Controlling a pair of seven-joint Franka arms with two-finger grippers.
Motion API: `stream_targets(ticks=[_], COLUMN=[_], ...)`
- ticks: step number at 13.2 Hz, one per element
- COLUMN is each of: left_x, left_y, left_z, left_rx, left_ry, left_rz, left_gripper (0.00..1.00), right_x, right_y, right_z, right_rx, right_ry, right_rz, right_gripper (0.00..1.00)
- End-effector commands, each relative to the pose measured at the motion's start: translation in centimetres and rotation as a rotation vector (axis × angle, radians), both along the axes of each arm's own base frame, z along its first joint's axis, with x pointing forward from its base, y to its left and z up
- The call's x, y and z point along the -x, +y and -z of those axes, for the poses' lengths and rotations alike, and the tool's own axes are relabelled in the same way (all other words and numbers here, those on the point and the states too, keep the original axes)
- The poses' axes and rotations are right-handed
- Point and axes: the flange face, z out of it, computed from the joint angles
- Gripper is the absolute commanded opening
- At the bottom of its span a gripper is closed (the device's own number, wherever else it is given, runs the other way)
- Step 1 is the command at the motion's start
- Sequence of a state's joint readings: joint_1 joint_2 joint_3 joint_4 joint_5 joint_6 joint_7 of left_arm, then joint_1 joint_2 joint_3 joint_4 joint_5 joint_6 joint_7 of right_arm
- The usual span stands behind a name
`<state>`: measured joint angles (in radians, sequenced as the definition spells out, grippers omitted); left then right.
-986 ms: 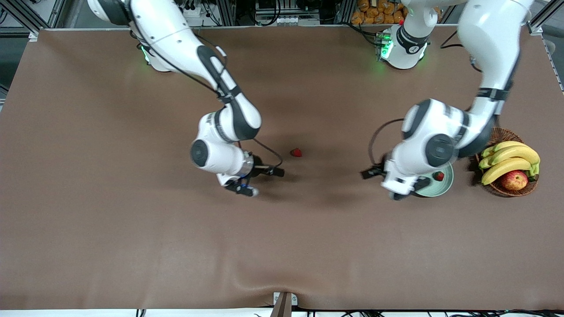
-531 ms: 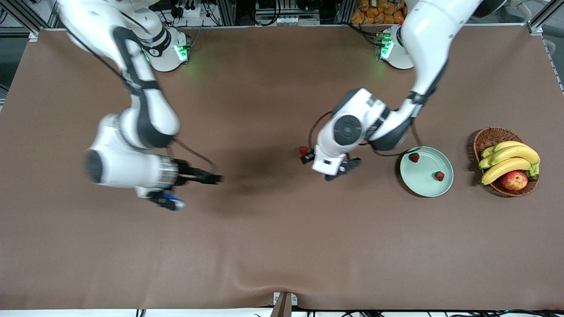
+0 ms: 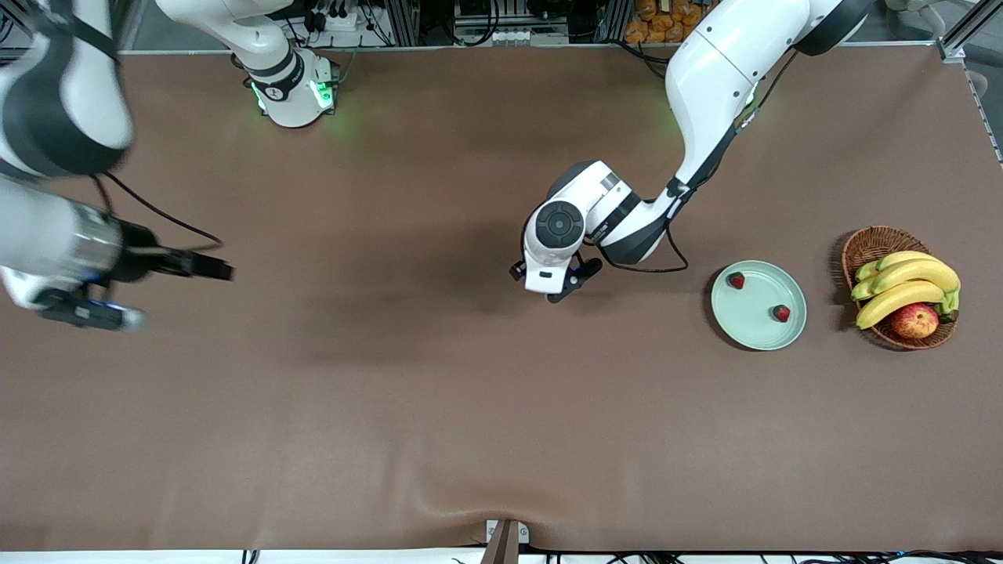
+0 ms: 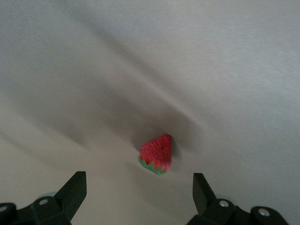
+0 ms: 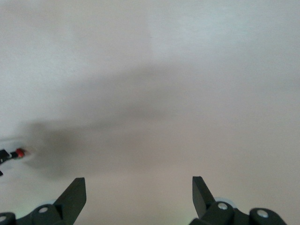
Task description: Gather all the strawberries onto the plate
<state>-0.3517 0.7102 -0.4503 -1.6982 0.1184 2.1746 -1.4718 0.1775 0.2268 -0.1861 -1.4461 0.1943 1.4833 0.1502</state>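
While two strawberries already lie on the plate (image 3: 752,333), the third berry (image 4: 157,154) sits on the bare brown table (image 3: 439,407), under the left gripper (image 3: 552,283). That gripper hangs low over the middle of the table, well apart from the plate, toward the right arm's end from it. Its wrist view shows the berry lying on its side, red body with a green leafy top, ahead of the two dark fingers (image 4: 74,191), which stand wide apart and touch nothing. From the front camera the berry itself is hidden by the left arm's wrist.

On the plate, one strawberry (image 3: 736,280) rests close to the rim on the side toward the bases, and the other (image 3: 781,313) lies nearer to the front camera and toward the basket (image 3: 870,243). The two are apart from each other. The plate stands just beside the basket, at the left arm's end of the table; the basket holds bananas (image 3: 909,286) and an apple (image 3: 914,321).

The right gripper (image 3: 211,269) moves up in the air over the table's right-arm end. Its fingers (image 5: 72,193) are spread and empty; its wrist view shows mostly bare table, with a small red speck far off that is too small to tell.
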Motion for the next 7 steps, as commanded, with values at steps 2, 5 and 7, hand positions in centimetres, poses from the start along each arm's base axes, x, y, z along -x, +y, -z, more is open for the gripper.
stream_targets(ticks=[2, 5, 7], left_x=[0.0, 0.6, 0.6], left_y=[0.8, 0.3, 0.1], left_z=[0.5, 1.5, 1.7], left_rx=[-0.024, -0.007, 0.006], left_ry=[-0.031, -0.046, -0.053], left_rz=[-0.033, -0.076, -0.079], left_gripper=[1.0, 0.93, 0.89], right_x=[3.1, 4.5, 4.7], right_y=[-4.1, -5.6, -7.5], right_z=[-4.0, -5.9, -5.7], right_rx=[0.07, 0.113, 0.142], right_ry=[-0.008, -0.023, -0.016], right_rz=[-0.122, -0.167, -0.216], right_gripper=[1.0, 1.0, 1.0])
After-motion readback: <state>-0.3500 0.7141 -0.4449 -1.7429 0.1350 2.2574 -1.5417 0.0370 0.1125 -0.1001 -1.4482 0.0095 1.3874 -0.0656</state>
